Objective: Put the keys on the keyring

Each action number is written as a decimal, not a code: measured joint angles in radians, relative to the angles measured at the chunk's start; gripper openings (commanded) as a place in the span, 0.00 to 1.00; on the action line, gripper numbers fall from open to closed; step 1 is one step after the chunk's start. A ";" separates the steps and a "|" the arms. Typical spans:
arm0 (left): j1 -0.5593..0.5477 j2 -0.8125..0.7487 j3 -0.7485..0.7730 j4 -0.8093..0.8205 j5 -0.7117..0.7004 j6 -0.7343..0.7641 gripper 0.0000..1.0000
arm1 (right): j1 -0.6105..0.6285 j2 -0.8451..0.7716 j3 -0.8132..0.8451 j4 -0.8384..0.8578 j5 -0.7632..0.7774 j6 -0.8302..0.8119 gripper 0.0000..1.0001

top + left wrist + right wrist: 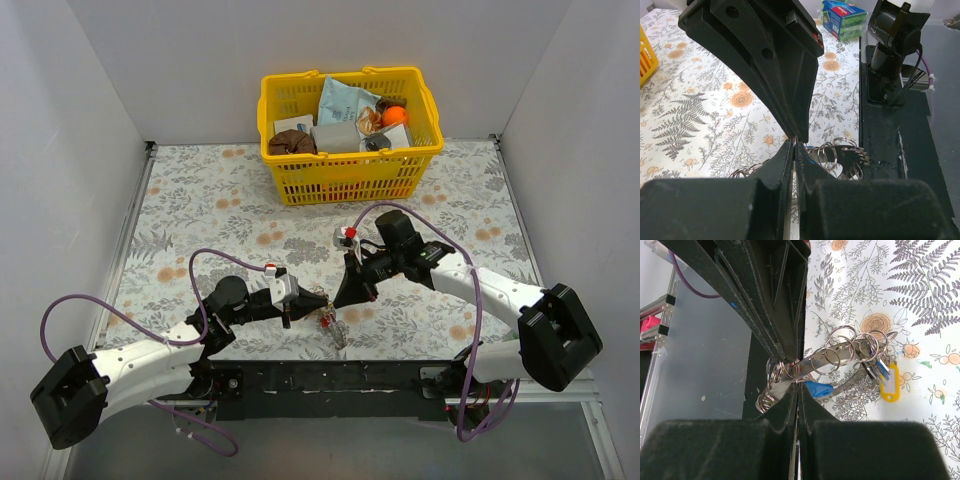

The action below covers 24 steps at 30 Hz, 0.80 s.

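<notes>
Near edge: black base plate (pixel 330 378) under both arms, nothing of the task on it that I can make out.

Just past it, the keys (pixel 331 328) sit in one bunch well above the flowered surface (pixel 200 210), between the two arm tips.

Left fingers (pixel 765 70) are closed tight, with the tips right beside the bunch. There may be a sliver of metal nipped between them, but I can't tell what.

Right fingers (pixel 765 305) are closed too. Their tips meet on the end of the keyring (pixel 835 356), which shows edge-on from the right wrist as a flat silver band. It looks like a pinch on it.

Several small wire rings (pixel 840 340) are strung along that band, with key blades hanging off the far end beside a yellow tag (pixel 890 385).

A blue key head (pixel 817 389) lies just beside the right tips. I can't tell whether it is threaded or only resting against the band.

Progress, my read: well along. Most of the bunch seems to hang from the keyring already, and both arms are in close working one spot. What's left is probably the blue key at the tips, then letting go. I can't pick out red or pale heads, so the count is unsure.

Far side: a yellow basket (pixel 290 175) of packets, well apart and not part of this.
</notes>
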<state>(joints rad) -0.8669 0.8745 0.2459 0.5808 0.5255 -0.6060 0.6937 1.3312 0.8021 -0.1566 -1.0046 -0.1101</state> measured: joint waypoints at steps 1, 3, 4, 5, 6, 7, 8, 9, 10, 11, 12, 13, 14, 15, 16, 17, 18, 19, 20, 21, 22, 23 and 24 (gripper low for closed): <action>0.000 0.001 0.000 0.002 0.000 0.000 0.00 | 0.000 0.000 0.000 0.000 0.000 -0.001 0.13; 0.000 0.001 0.000 0.003 0.000 0.000 0.00 | 0.000 -0.001 0.000 0.000 0.005 -0.002 0.25; 0.000 0.001 0.000 0.004 0.002 0.000 0.00 | 0.000 -0.003 0.000 -0.001 0.012 -0.003 0.30; 0.000 0.001 0.000 0.007 0.003 0.000 0.00 | 0.000 -0.008 0.000 -0.002 0.020 -0.004 0.39; 0.000 0.001 0.000 0.010 0.004 0.000 0.00 | 0.000 -0.017 -0.001 -0.002 0.031 -0.006 0.42; 0.000 0.001 0.000 0.013 0.005 0.000 0.00 | 0.000 -0.031 -0.002 -0.002 0.043 -0.007 0.46; 0.000 0.001 0.000 0.017 0.006 0.000 0.00 | 0.000 -0.049 -0.007 0.001 0.057 -0.010 0.50; 0.000 0.001 0.000 0.019 0.007 0.000 0.00 | -0.001 -0.072 -0.011 0.001 0.066 -0.012 0.56; 0.000 0.001 0.000 0.022 0.009 0.000 0.00 | -0.001 -0.096 -0.016 0.002 0.073 -0.014 0.59; 0.000 0.001 0.000 0.024 0.010 0.000 0.00 | -0.003 -0.122 -0.022 0.005 0.079 -0.016 0.63; 0.000 0.001 0.000 0.026 0.010 0.000 0.00 | -0.005 -0.148 -0.027 0.012 0.084 -0.017 0.64; 0.000 0.001 0.000 0.026 0.010 0.000 0.00 | -0.005 -0.174 -0.034 0.022 0.085 -0.017 0.66; 0.000 0.001 0.000 0.026 0.010 0.000 0.00 | -0.005 -0.197 -0.043 0.037 0.086 -0.018 0.67; 0.000 0.001 0.000 0.026 0.011 0.000 0.00 | -0.005 -0.218 -0.051 0.048 0.085 -0.018 0.68; 0.000 0.001 0.000 0.027 0.012 0.000 0.00 | -0.006 -0.236 -0.061 0.065 0.082 -0.016 0.68; 0.000 0.001 0.000 0.029 0.014 0.000 0.00 | -0.006 -0.249 -0.069 0.076 0.077 -0.016 0.67; 0.000 0.001 0.000 0.032 0.014 -0.001 0.00 | -0.006 -0.258 -0.077 0.086 0.071 -0.013 0.66; 0.000 0.001 0.000 0.034 0.015 -0.001 0.00 | -0.006 -0.262 -0.082 0.093 0.061 -0.011 0.64; 0.000 0.001 0.000 0.037 0.017 -0.002 0.00 | -0.006 -0.262 -0.087 0.106 0.051 -0.006 0.61; 0.000 0.001 0.000 0.041 0.018 -0.003 0.00 | -0.006 -0.261 -0.090 0.117 0.042 0.000 0.60; 0.000 0.001 0.000 0.045 0.019 -0.004 0.00 | -0.006 -0.260 -0.095 0.129 0.032 0.006 0.58; 0.000 0.001 0.000 0.050 0.022 -0.005 0.00 | -0.006 -0.259 -0.097 0.136 0.026 0.010 0.56; 0.000 0.001 0.000 0.054 0.024 -0.006 0.00 | -0.006 -0.256 -0.098 0.144 0.019 0.016 0.54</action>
<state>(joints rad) -0.8673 0.8757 0.2459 0.6346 0.5499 -0.6121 0.6880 1.0756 0.7036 -0.0128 -0.9859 -0.0944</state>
